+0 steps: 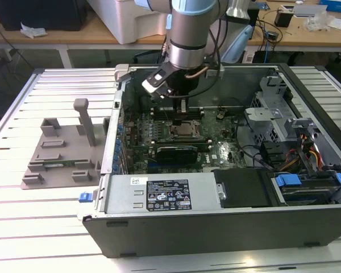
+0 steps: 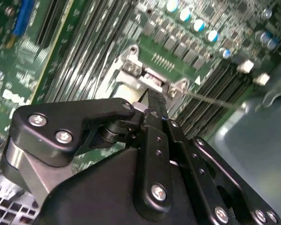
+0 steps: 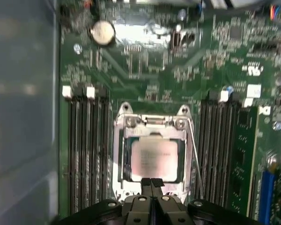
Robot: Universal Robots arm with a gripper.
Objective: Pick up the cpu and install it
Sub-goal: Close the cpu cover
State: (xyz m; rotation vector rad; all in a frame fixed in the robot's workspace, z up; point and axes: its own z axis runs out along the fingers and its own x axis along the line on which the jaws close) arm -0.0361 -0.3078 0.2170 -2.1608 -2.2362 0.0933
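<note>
Black gripper (image 3: 151, 185) linkage sits closest in both wrist views, its two fingers pressed together with nothing between them. The fingertips (image 2: 152, 99) hang over one edge of the socket frame (image 3: 126, 123); contact with it cannot be told. Room is tight: banks of memory slots (image 3: 86, 154) run along both sides of the socket, and a thin lever rod (image 3: 193, 150) lies along one side of the frame, just beside the fingers. In the exterior view the arm comes straight down into the open computer case (image 1: 216, 227), which lies on its side on a slatted table (image 1: 45, 227). Case walls ring the board on all sides, a drive cage (image 1: 273, 114) crowds the exterior view's right, and a labelled power supply box (image 1: 159, 193) fills the near side. A memory module sits between that box and the socket. The cpu (image 3: 154, 157) lies flat inside the socket, square to the frame, not in the gripper – silver-grey top plate with a pale glare, dark border around it, frame edges overlapping its margins. On the exterior view's left, right beside the case, a grey plastic tray (image 1: 57, 149) with upright posts rests on the table. A coin cell (image 3: 102, 32) sits on the board beyond the socket.
</note>
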